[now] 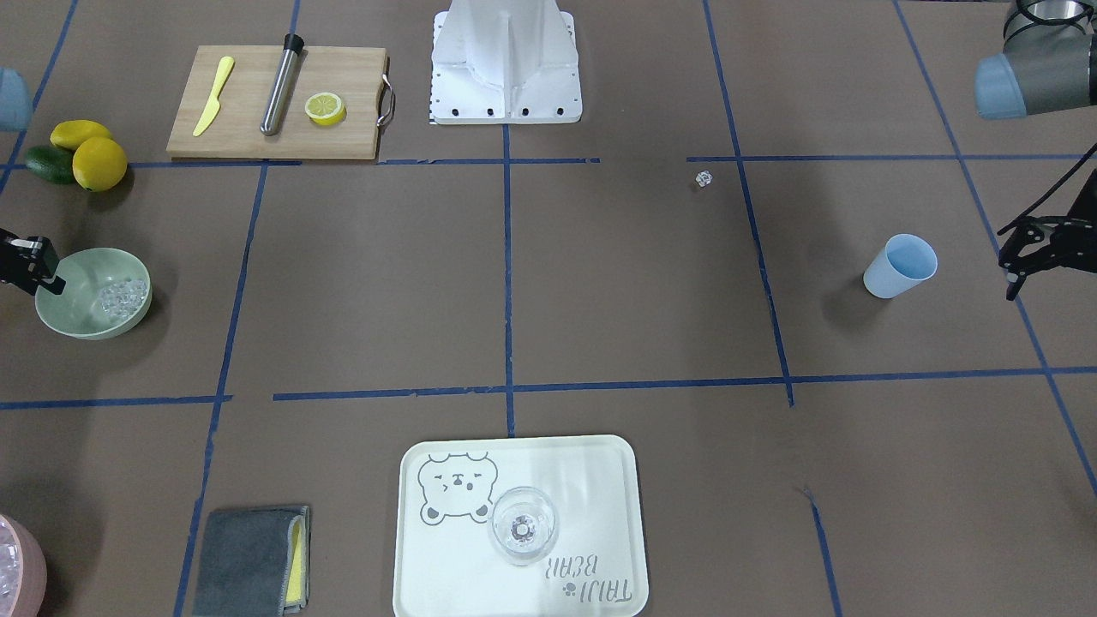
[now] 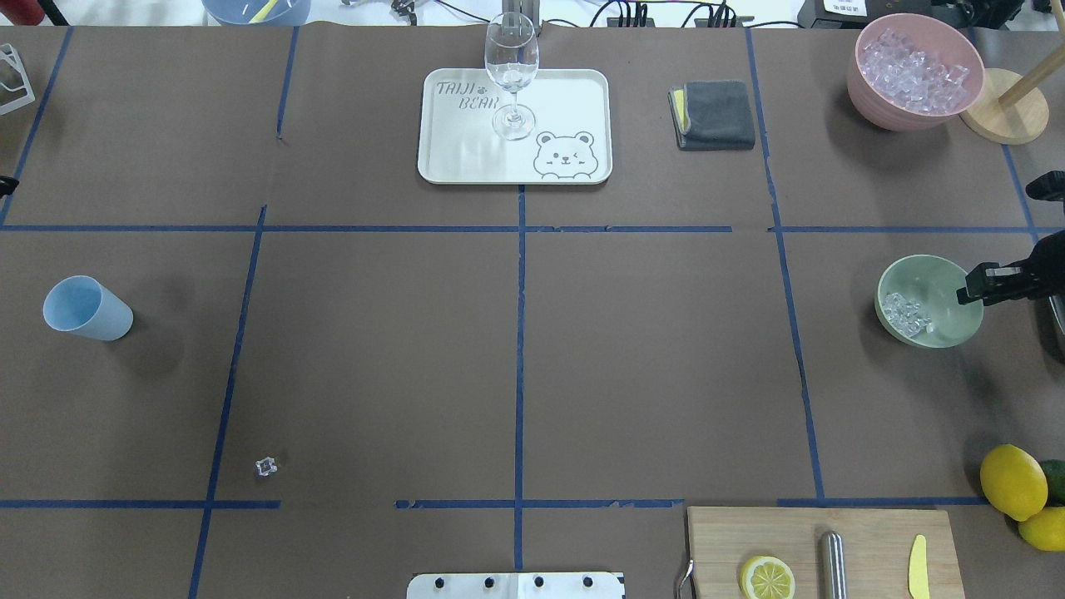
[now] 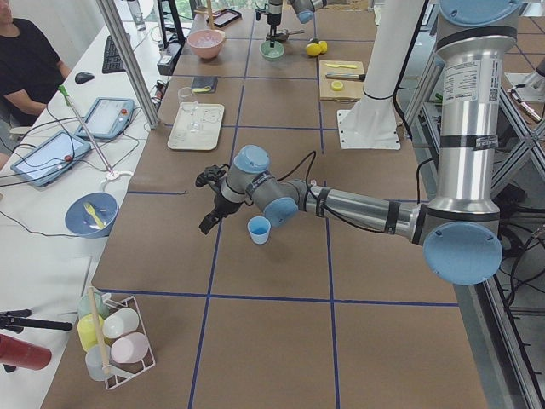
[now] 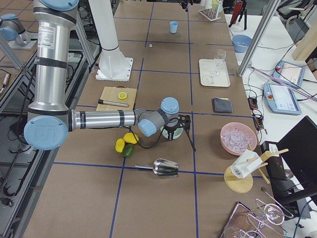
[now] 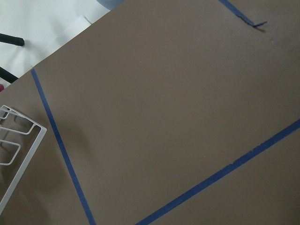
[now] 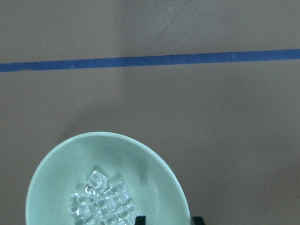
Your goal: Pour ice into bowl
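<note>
The handful of small clear ice pieces (image 2: 903, 314) lies heaped on one side of the round pale sage-green plastic bowl (image 2: 944, 323). The bowl stands toward the right end of the worktop (image 2: 649, 366), about midway between the robot's edge and the operators' edge. Judged from that, the pour looks done and the danger now lies in how the arms leave.

The right gripper (image 2: 969, 291) sits at the bowl's rim. In the right wrist view its two fingertips (image 6: 140, 219) are parted, one inside the bowl and one just outside. The wall is between them and the inner finger is clear of it, so the gripper appears released rather than clamped.

- **Tipping:** The bowl looks light. If the arm withdraws sideways or swings before rising clear, the inner finger could hook the rim. That could drag or tip the bowl and scatter the ice over the worktop.
- **Weight to one side:** The ice is heaped off-centre, which would help a tilt along.
- **Closing on the rim:** A closing motion here would pinch the wall and lift it with the arm.

The light blue plastic cup (image 2: 87, 309) stands upright and looks empty near the worktop's left end. The left gripper (image 1: 1011, 266) hangs just beside it, holding nothing, and whether it is parted or closed I cannot tell. A careless sweep there could knock the cup over.

A single stray clear cube (image 2: 265, 467) lies on the bare worktop between the cup and the robot's edge. It is slippery underfoot for anything set down on it.
</note>
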`<state>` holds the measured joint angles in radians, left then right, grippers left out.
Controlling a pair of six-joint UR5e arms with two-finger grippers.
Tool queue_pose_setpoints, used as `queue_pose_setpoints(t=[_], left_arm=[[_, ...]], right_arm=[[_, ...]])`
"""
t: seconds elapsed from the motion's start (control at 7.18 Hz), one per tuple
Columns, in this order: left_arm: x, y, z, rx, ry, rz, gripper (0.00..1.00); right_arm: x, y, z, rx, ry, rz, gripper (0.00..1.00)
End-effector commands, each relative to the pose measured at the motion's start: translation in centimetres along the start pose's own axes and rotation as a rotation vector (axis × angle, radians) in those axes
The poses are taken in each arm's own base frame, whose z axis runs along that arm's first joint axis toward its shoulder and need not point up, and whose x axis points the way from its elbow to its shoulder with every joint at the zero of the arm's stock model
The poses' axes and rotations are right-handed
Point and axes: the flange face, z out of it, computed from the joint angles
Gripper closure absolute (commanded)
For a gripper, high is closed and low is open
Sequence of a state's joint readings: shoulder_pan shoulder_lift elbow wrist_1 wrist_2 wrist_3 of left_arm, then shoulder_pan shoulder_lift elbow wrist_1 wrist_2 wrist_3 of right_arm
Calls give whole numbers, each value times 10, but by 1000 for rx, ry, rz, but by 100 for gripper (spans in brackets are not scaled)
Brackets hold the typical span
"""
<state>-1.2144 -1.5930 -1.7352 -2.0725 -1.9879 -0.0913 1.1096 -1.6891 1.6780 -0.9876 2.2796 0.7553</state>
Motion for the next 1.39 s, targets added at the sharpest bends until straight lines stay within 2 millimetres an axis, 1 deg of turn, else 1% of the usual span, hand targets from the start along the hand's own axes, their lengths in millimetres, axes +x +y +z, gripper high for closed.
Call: queue_pose_setpoints(t=[0.0,0.14,0.28,0.42,0.56,0.7,0.84,0.98,1.11,1.25], left_arm=[[-8,0,-2,-11,-5,-31,0],[-12,3,-2,-29,4,-62,0],[-28,5,-10,-55,-17,-82,0],[-43,6,-19,-84,-30,-83,0],[-63,-10,-33,-117,-15,-81,0],[-83,-8,-45,-148,14,-91,0],[-97,1,-50,-157,47,-95,0],[-118,18,-42,-195,74,-93,0],[-137,39,-34,-227,122,-123,0],[-149,65,-24,-263,190,-202,0]], right_arm=[[-2,-6,-29,-9,-23,38,0],[-6,-9,-42,-3,14,-7,0],[12,-16,-59,-5,85,-98,0],[40,-26,-86,-36,130,-179,0],[60,-43,-114,-56,145,-262,0],[90,-42,-137,-63,136,-287,0],[110,-37,-151,-46,89,-267,0],[133,-32,-158,-31,38,-208,0],[145,-29,-154,-38,5,-168,0],[147,-31,-152,-34,5,-171,0]])
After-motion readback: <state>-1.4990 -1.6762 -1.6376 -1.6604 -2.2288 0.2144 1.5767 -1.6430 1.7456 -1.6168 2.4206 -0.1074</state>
